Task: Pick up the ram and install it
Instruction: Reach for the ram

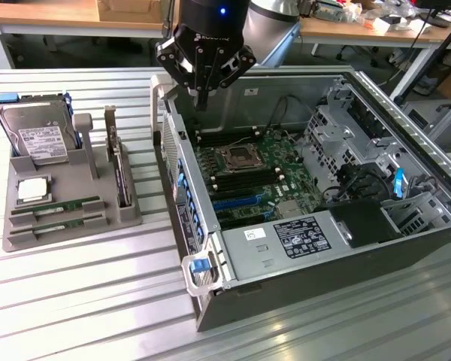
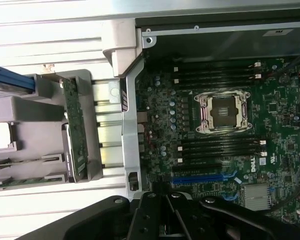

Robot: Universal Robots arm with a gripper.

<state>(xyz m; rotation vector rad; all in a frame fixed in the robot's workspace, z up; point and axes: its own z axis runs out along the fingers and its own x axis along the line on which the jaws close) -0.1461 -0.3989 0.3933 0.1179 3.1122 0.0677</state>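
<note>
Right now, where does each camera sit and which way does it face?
Exterior view: off the arm, raised, angled down on the open computer case and gray parts tray; shows the arm and shut gripper.
Wrist view: on the wrist, facing down onto the motherboard; the gripper's black body shows.
Shared: case, tray, CPU socket, gripper.

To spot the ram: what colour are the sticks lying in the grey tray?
Green; the ram sticks show best in the exterior view.
</note>
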